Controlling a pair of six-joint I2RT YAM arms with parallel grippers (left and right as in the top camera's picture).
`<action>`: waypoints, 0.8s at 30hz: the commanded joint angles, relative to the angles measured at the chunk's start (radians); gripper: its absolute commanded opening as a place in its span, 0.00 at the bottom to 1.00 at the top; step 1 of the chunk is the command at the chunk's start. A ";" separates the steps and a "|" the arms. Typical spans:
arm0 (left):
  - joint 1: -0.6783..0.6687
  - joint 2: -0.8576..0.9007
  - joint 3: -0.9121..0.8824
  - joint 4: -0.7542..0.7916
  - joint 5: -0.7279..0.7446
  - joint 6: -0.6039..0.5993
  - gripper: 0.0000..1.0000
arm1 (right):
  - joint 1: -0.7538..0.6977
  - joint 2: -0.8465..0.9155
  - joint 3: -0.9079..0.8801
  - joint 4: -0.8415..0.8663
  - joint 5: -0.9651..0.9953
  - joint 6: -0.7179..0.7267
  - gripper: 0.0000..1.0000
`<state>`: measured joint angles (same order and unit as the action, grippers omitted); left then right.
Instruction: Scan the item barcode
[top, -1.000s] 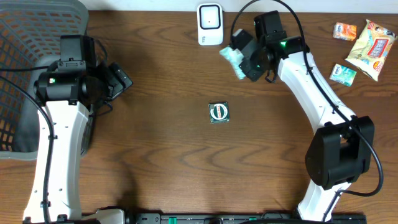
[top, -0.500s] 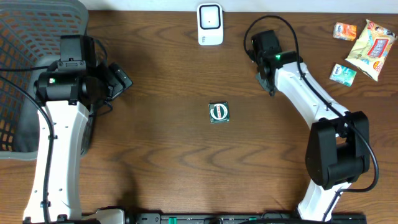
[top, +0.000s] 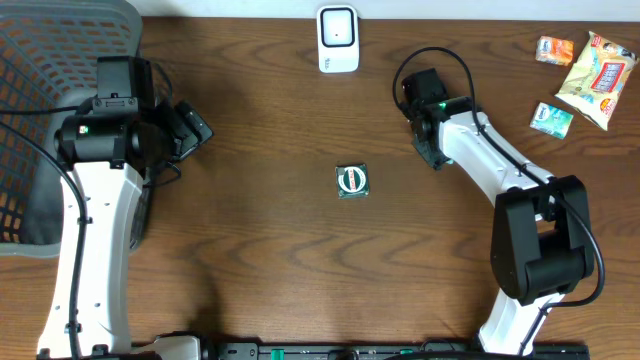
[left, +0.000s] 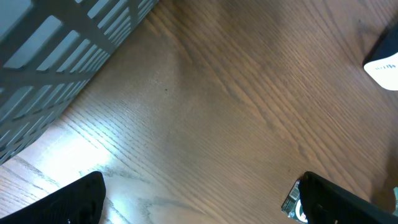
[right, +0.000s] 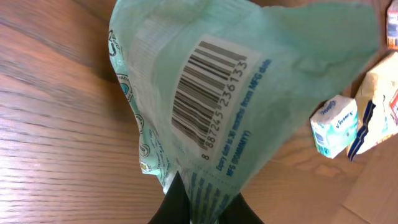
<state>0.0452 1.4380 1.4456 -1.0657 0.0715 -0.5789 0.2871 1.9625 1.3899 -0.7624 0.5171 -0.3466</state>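
Left end effector (top: 195, 128) gapes wide; right end effector (right: 198, 208) is pinched tight.

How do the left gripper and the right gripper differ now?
The left gripper is wide open; the right gripper is shut. The left holds nothing, only bare table shows between its jaws; the right pinches a pale green packet, barcode facing its camera. The left is beside the grey basket; the right is nearer the white scanner. Both are over the wooden table.

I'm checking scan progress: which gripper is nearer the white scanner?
Right. The right gripper, shut on the green packet, sits a little right of the scanner; the open left gripper is farther off to its left, beside the basket.
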 joint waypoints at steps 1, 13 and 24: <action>0.005 0.001 -0.001 0.000 -0.013 -0.001 0.98 | 0.048 -0.013 0.001 0.000 0.006 0.021 0.04; 0.005 0.000 -0.001 0.000 -0.013 -0.001 0.98 | 0.130 -0.013 0.001 -0.015 -0.026 0.021 0.03; 0.005 0.001 -0.001 0.000 -0.013 -0.001 0.97 | 0.151 -0.013 0.001 -0.057 -0.058 0.070 0.04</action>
<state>0.0452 1.4380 1.4456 -1.0657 0.0719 -0.5789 0.4191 1.9625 1.3899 -0.8104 0.4648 -0.3191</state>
